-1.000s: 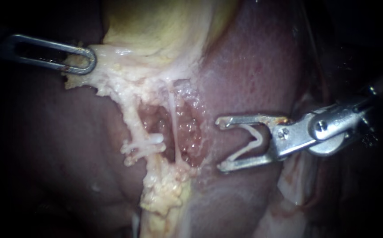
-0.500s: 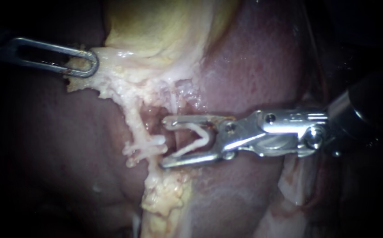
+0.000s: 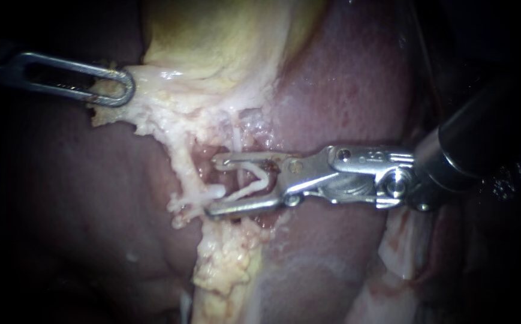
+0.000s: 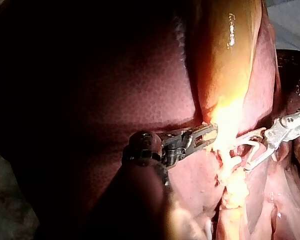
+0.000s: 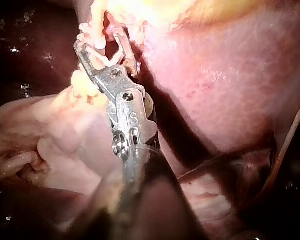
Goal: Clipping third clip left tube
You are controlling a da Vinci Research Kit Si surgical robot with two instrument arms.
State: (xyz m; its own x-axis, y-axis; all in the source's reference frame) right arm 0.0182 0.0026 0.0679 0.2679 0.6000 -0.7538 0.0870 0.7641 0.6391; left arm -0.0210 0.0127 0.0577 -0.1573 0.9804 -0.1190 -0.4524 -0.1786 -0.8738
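My right instrument (image 3: 212, 186) comes in from the upper right. Its dark shaft slants down and its wrist bends, so the jaws lie nearly level, pointing across the tissue. The jaws stand wide apart and carry a white clip (image 3: 251, 180) between them, one leg against each jaw. Their tips sit just beside the left tube (image 3: 182, 162), above and below the free end of a set clip (image 3: 203, 195) that crosses it. The tube itself is not inside them. Farther off, my left instrument (image 3: 125, 87) reaches in level, its slotted jaws closed on pale fatty tissue (image 3: 152, 96) under the yellow gallbladder (image 3: 224, 36). The liver (image 3: 344, 90) lies behind.
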